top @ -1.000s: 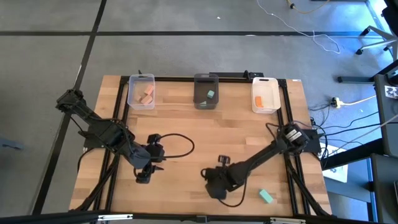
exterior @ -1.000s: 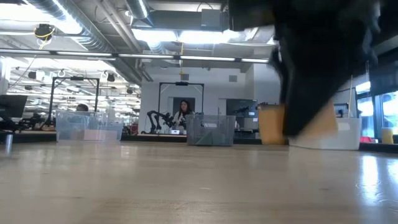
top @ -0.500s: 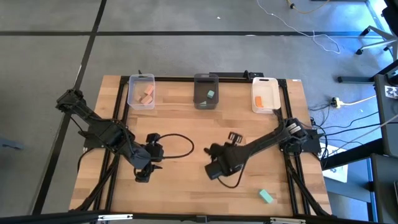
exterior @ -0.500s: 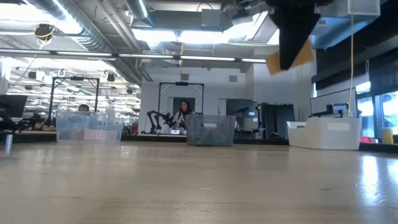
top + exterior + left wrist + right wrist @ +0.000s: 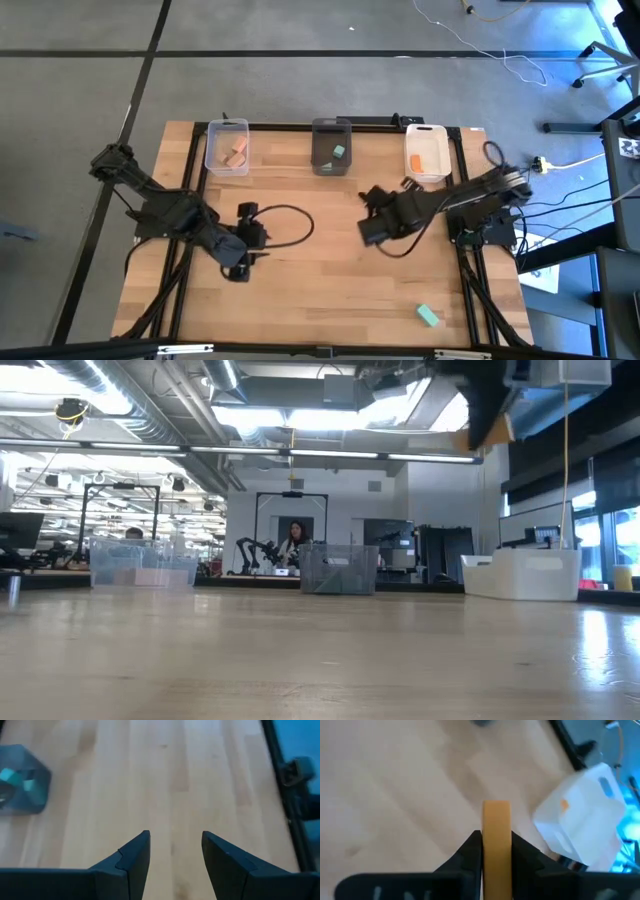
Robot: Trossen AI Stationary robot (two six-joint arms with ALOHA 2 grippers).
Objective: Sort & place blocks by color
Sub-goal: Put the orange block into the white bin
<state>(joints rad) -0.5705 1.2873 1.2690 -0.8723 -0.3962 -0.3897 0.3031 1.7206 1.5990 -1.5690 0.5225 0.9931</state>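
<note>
Above wooden table: right gripper clamped on orange block, bound for white bin; left gripper parted, empty.

Even, bright overhead light fills the high view, with the arms casting only soft, short shadows on the table. A blue cast falls over the floor at the upper right corner. In the low view, ceiling strip lights glare white, the near table surface is soft and out of focus, and a pale sheen lies on the wood at right. The right wrist view is heavily blurred; the white bin is smeared, with blue glare at the edge. The left wrist view is soft, its far objects unfocused.
</note>
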